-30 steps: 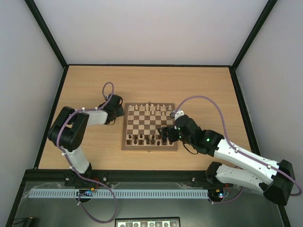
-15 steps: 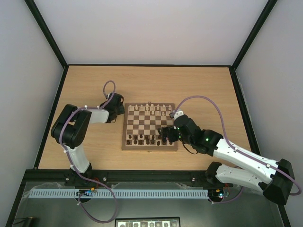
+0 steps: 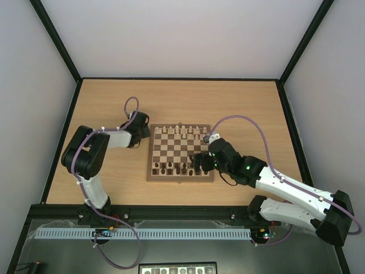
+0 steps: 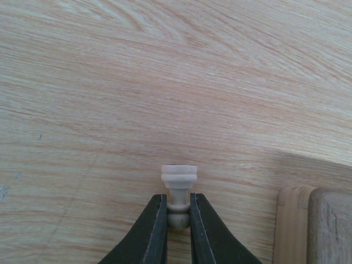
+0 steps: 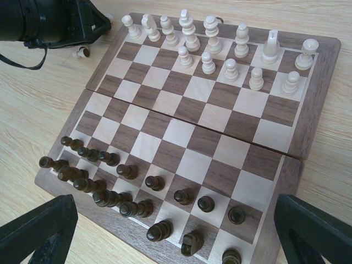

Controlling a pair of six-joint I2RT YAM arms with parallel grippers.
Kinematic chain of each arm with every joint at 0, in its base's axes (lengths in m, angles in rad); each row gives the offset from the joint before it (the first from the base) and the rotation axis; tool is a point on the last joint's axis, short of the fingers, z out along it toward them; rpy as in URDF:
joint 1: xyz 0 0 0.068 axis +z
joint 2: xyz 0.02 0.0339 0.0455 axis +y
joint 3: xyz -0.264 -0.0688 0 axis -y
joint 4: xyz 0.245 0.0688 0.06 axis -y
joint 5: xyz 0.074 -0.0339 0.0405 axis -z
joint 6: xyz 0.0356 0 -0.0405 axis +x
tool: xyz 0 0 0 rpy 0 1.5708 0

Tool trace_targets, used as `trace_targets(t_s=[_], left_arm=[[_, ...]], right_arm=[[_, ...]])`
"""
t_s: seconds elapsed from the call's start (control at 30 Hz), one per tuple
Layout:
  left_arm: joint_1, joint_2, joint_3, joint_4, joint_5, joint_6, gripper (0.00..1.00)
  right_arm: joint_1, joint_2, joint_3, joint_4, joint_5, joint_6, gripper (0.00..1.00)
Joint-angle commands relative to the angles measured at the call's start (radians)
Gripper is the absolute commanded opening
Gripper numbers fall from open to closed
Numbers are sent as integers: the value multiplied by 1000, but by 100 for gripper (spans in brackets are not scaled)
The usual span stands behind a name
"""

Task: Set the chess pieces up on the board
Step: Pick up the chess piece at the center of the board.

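Left of the board (image 3: 177,149), left gripper (image 4: 179,212) is clenched on a pale pawn (image 4: 179,175), pinched at the neck, base pointing away from the wrist, over bare table (image 4: 165,82). Board corner (image 4: 308,225) is just beside it, not touching. Can't tell if the pawn rests on the wood. Right wrist view: another pale piece (image 5: 82,53) on the table under the left arm. On the board (image 5: 187,137), pale chess pieces (image 5: 212,41) fill the far rows, dark pieces (image 5: 104,192) the near rows, all standing upright. Right gripper (image 3: 199,162) hangs over the board's near right part, jaws spread wide, holding nothing.
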Motion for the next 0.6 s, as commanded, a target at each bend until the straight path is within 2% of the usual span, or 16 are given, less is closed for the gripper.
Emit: trace_targets(t_s=[0.0,0.17,0.3,0.43,0.57], left_arm=[[-4,-69,46,-184,38,-9,3],[-35,-249,81,-370,168,15,3],[-63,-418,68,-492,346,46,5],[-99,-563,45,-556,558,68,7],[-139,-690,-1,-545,758,38,10]], right_arm=[[-3,8,-2,6,-6,-11,99],[-3,18,21,15,-34,-10,99],[-3,13,38,27,-71,-6,98],[-3,10,65,37,-107,-6,99],[-3,11,110,42,-135,-5,99]])
